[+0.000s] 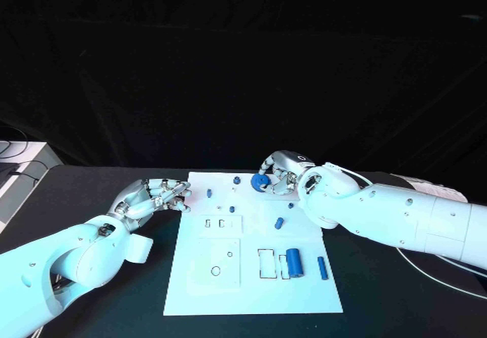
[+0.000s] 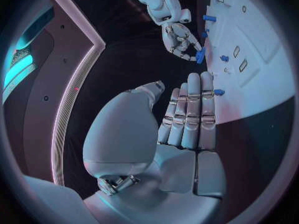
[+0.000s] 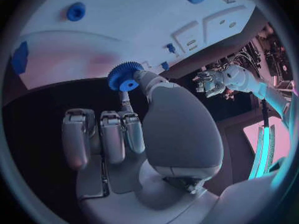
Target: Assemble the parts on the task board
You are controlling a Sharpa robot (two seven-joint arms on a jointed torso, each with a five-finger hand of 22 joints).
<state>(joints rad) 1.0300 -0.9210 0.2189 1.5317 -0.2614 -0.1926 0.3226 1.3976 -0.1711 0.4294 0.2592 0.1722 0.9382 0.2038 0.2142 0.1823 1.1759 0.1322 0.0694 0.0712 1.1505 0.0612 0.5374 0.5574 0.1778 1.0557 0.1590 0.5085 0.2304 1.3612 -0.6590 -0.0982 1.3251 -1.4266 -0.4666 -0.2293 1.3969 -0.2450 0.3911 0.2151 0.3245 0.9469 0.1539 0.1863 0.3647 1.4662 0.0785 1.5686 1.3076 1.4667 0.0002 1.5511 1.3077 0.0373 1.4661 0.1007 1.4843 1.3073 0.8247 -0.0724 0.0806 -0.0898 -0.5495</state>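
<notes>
The white task board (image 1: 254, 289) lies in the middle of the black table. My right hand (image 1: 281, 174) is over the board's far edge and pinches a blue toothed gear (image 1: 260, 183) between thumb and a finger; the right wrist view shows the gear (image 3: 124, 77) at the fingertips, just off the board (image 3: 124, 35). My left hand (image 1: 156, 198) hovers at the board's left edge and holds nothing. Its fingers (image 2: 190, 115) lie straight and side by side, the thumb apart, close to a small blue peg (image 2: 219, 91).
Small blue pegs (image 1: 209, 191) (image 1: 231, 208) (image 1: 279, 223) stand or lie on the board's far half. A blue cylinder (image 1: 294, 262) and a thin blue bar (image 1: 323, 267) lie at its near right, beside rectangular cutouts (image 1: 266, 263). Bare black table flanks both sides.
</notes>
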